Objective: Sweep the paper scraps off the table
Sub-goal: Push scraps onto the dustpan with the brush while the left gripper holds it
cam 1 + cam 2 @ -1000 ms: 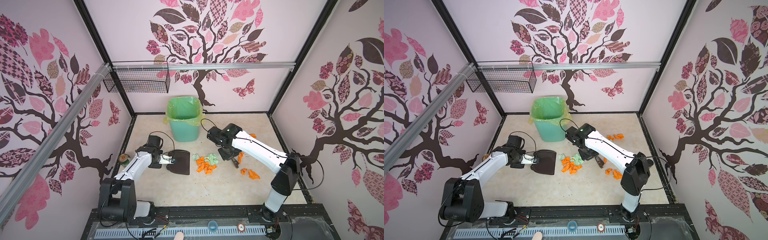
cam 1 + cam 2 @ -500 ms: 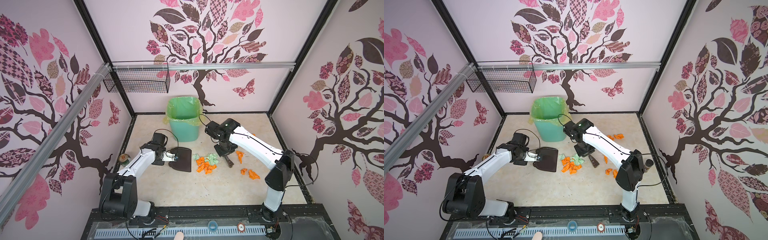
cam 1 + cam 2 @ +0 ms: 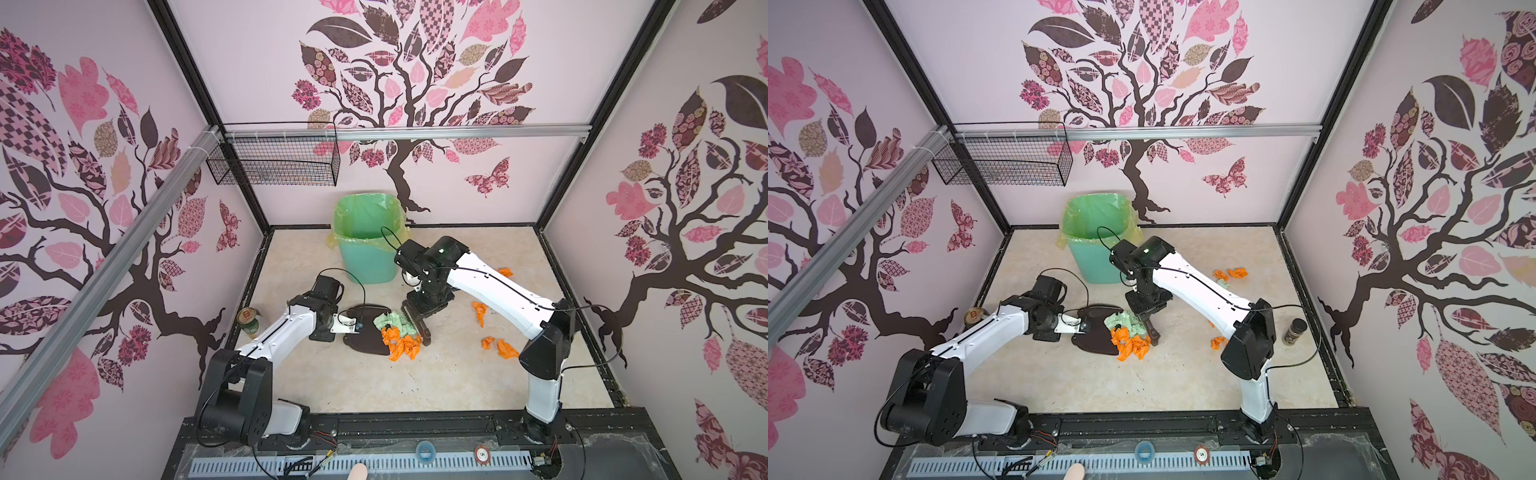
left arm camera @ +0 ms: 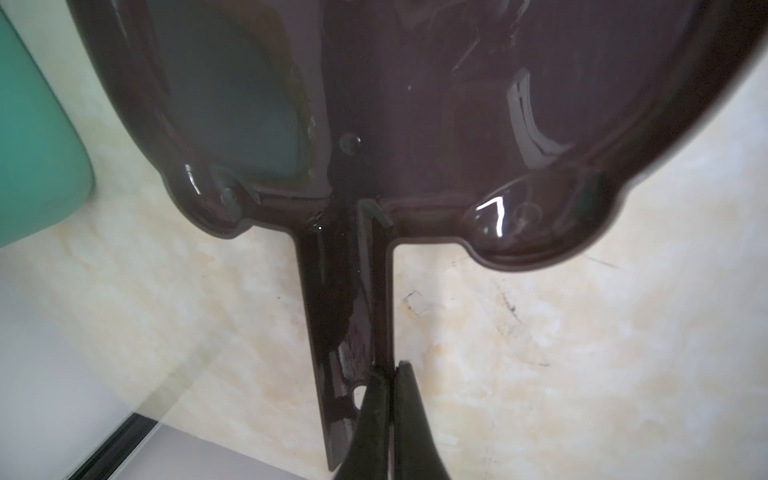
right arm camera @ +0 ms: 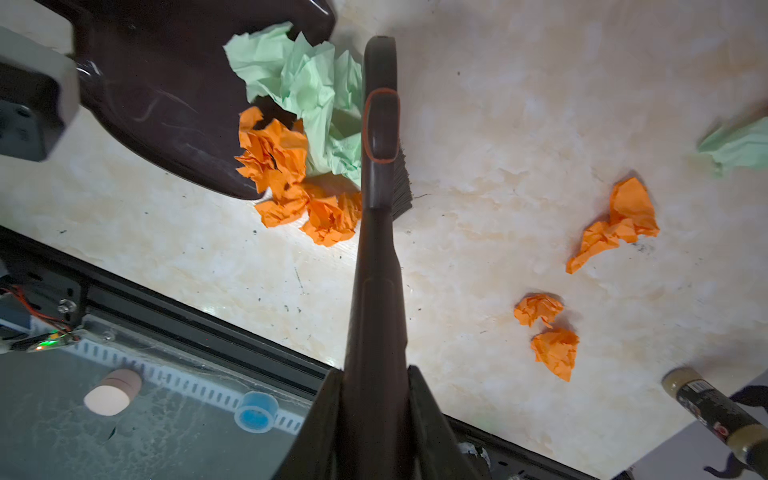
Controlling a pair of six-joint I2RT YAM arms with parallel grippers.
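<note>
- Paper scraps point(image 3: 403, 345): the main heap, orange and mint green, lies mid-counter, bunched against the dustpan's open lip. The green wads and some orange ones sit on the lip. A few orange wads lie off its edge at the heap's 5 o'clock.
- Stray wads point(image 3: 508, 350): several orange ones lie well apart at the heap's 3 to 4 o'clock, and more lie at 2 o'clock near the right wall.
- Brush point(image 5: 380, 124): its bristles are down on the counter point(image 3: 415, 386), touching the heap from the 3 o'clock side.
- Right fingers point(image 5: 436, 440): clamped on the brush handle.
- Dustpan point(image 3: 368, 344): low on the counter at the heap's 9 o'clock, mouth facing the brush.
- Left fingers point(image 4: 415, 428): closed, pinching the dustpan's handle rib.
- Bin point(image 3: 365, 253): stands lined at the dustpan's 12 o'clock.
- Step in hand, as judged: the first heap is being pushed onto the pan and is only partly loaded.
- Next move calls for a short stroke toward 9 o'clock, angled to gather the orange wads off the edge, with the pan braced against the push. The strays and the tip into the bin remain outstanding.
</note>
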